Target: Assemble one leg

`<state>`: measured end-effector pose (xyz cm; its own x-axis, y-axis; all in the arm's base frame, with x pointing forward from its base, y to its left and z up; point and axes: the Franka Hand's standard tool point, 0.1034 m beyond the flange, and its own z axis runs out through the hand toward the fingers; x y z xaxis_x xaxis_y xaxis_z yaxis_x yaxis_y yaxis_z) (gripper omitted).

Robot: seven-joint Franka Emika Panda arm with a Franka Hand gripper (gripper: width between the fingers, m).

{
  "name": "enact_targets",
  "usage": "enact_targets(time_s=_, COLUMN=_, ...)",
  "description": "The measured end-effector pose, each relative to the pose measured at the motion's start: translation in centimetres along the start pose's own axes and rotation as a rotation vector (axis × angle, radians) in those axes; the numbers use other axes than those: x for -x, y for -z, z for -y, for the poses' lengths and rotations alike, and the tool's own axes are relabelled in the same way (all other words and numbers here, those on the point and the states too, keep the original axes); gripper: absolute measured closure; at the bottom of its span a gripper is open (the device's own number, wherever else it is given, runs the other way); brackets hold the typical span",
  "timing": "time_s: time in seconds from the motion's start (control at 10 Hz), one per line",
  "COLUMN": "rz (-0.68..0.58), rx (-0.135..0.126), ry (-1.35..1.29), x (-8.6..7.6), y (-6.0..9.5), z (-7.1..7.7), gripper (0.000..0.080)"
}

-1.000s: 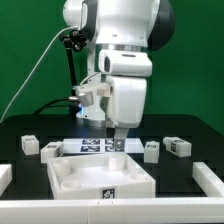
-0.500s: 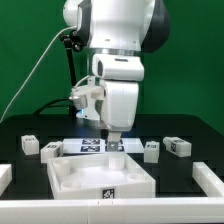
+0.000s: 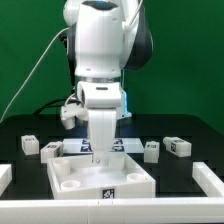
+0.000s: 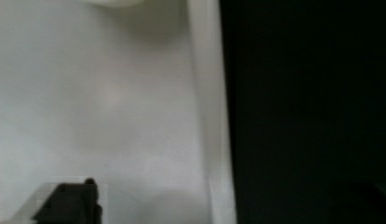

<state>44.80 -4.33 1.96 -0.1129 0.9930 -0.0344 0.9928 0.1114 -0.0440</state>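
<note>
Exterior and wrist views, one moment of the assembly. My arm reaches down at the centre of the scene, and my pincer [image 3: 99, 157] hangs low over the rear part of the white panel [image 3: 70, 182], which lies on the black table [image 3: 185, 128] nearest the camera.

In the wrist view one dark fingertip [image 4: 65, 203] shows against the pale panel surface. The other is only faintly visible over the black table. The two stand wide apart with only the panel's edge between them, so my pincer is released and carries no part.

Four legs rest on the table behind the panel, each a small white block with a square tag, all apart from my pincer:
- Outer left leg [image 3: 29, 145] and inner left leg [image 3: 51, 150], on the exterior view's left.
- Inner right leg [image 3: 152, 150] and outer right leg [image 3: 178, 146], on the exterior view's right.

The marker board [image 3: 82, 147] lies between the two inner legs, partly hidden by my arm. A green backdrop [image 3: 190, 60] closes the scene.
</note>
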Motion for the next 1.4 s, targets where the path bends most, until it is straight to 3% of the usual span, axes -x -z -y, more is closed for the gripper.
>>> enact_targets(time_s=0.2, rz=-0.007, rx=-0.016, ry=-0.009, x=0.28, y=-1.15, z=0.16, gripper=0.0150)
enact_targets(time_s=0.5, rz=-0.005, rx=-0.019, ry=-0.025, x=0.16, y=-0.97, z=-0.22, gripper=0.0178)
enact_targets(time_s=0.6, rz=-0.006, rx=-0.022, ry=-0.027, x=0.22, y=-1.10, z=-0.11, gripper=0.0359)
enact_targets(time_s=0.7, rz=-0.006, rx=-0.023, ry=-0.027, x=0.23, y=-1.12, z=-0.10, gripper=0.0359)
enact_targets(time_s=0.8, rz=-0.006, rx=-0.023, ry=-0.027, x=0.24, y=-1.13, z=-0.09, gripper=0.0560)
enact_targets(time_s=0.9, rz=-0.006, rx=-0.023, ry=-0.027, x=0.23, y=-1.13, z=-0.09, gripper=0.0694)
enact_targets(time_s=1.1, rz=-0.005, rx=-0.013, ry=-0.029, x=0.28, y=-1.01, z=-0.32, gripper=0.0737)
enact_targets(time_s=1.4, rz=-0.005, rx=-0.009, ry=-0.029, x=0.29, y=-0.99, z=-0.38, gripper=0.0737)
